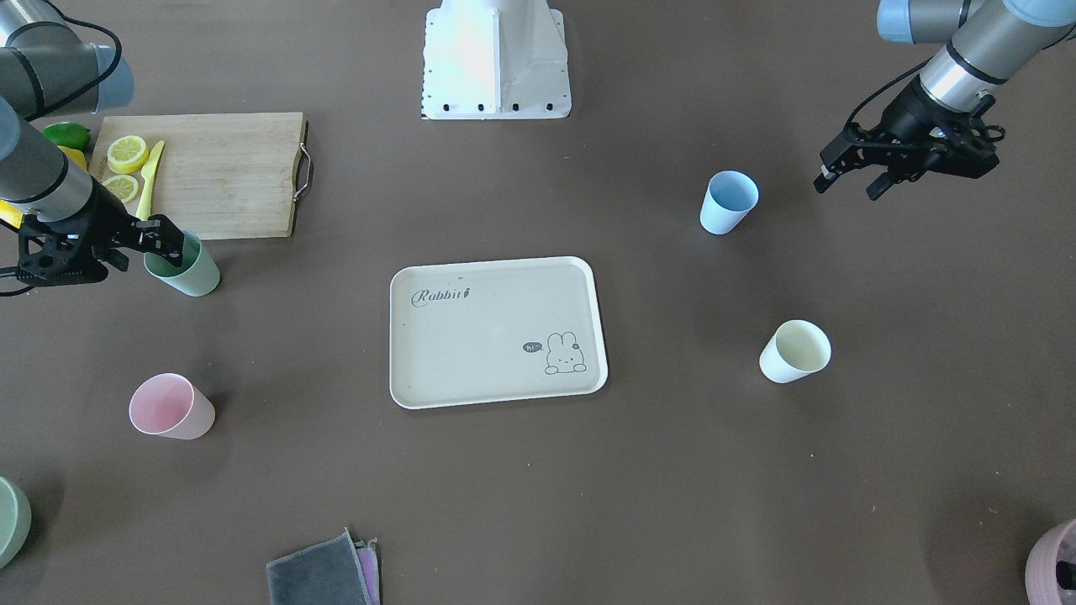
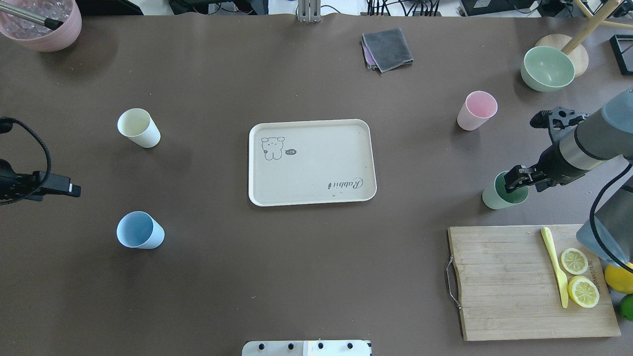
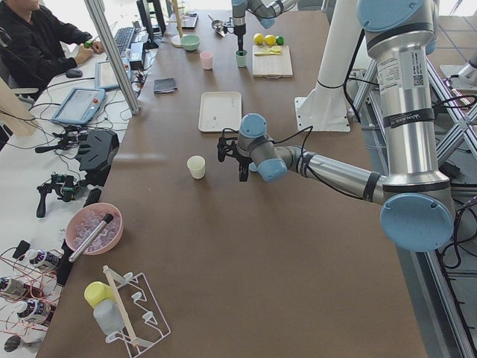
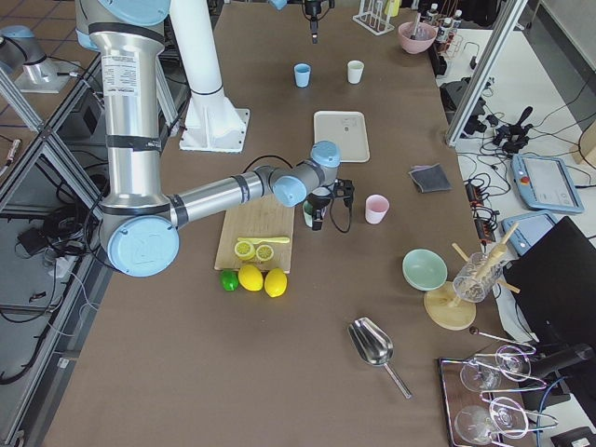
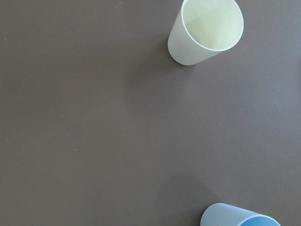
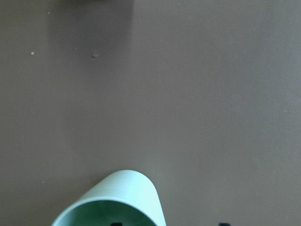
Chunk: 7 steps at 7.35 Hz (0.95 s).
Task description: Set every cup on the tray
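The cream tray (image 1: 496, 336) with the bunny drawing lies mid-table with nothing on it; it also shows in the overhead view (image 2: 316, 158). The mint green cup (image 1: 189, 273) (image 2: 497, 200) stands beside the cutting board. My right gripper (image 1: 160, 248) (image 2: 517, 182) is open and straddles its rim (image 6: 117, 197), one finger inside and one outside. The pink cup (image 1: 171, 407) (image 2: 476, 110) stands further out. The light blue cup (image 1: 727, 202) (image 5: 235, 217) and the cream-white cup (image 1: 794, 351) (image 5: 204, 30) stand on the other side. My left gripper (image 1: 851, 181) hangs open above the table near them.
A bamboo cutting board (image 2: 504, 287) with lemon slices and a yellow knife lies at the robot's right. A green bowl (image 2: 548, 67), a folded grey cloth (image 2: 388, 48) and a pink bowl (image 2: 42, 22) sit along the far edge.
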{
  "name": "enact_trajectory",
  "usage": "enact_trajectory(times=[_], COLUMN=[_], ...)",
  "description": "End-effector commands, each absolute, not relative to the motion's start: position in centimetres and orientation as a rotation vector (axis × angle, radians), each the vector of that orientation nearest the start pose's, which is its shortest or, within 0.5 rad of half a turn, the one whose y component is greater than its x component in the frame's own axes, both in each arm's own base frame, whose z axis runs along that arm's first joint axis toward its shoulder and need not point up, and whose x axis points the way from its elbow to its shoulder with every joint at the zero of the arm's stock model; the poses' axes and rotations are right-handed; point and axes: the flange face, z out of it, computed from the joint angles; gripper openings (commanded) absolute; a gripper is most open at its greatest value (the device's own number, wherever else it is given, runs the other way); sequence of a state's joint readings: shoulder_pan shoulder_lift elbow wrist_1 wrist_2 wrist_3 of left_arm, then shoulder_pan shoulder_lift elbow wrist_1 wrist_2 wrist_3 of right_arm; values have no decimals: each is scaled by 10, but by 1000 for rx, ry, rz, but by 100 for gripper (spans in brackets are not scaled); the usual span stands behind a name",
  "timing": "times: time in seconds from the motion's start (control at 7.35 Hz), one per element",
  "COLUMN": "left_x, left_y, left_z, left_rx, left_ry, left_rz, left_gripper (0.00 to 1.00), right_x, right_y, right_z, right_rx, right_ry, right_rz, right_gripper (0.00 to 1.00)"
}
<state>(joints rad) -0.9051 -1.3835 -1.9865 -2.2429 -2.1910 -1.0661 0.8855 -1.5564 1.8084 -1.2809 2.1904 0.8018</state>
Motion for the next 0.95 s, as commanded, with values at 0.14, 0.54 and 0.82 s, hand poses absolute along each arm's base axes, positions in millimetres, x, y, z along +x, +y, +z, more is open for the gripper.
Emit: enact_trajectory(times=[0.14,0.54,0.82], left_x=[206,205,208], left_y=[-384,-385,-386], left_z=[463,461,454], left_rx=[124,128,138], left_ry=[1033,1036,1046], left_rz=[-85,-84,-78], left_gripper=[97,97,97], right_x=[-269,-255,-266], right_y=[-447,-462,-486], right_z=[503,470,404], right_rx=[-19,-62,-77], right_ry=[-802,-931,-1030], right_rz=[-58,-62,10], right_gripper=[0,0,0])
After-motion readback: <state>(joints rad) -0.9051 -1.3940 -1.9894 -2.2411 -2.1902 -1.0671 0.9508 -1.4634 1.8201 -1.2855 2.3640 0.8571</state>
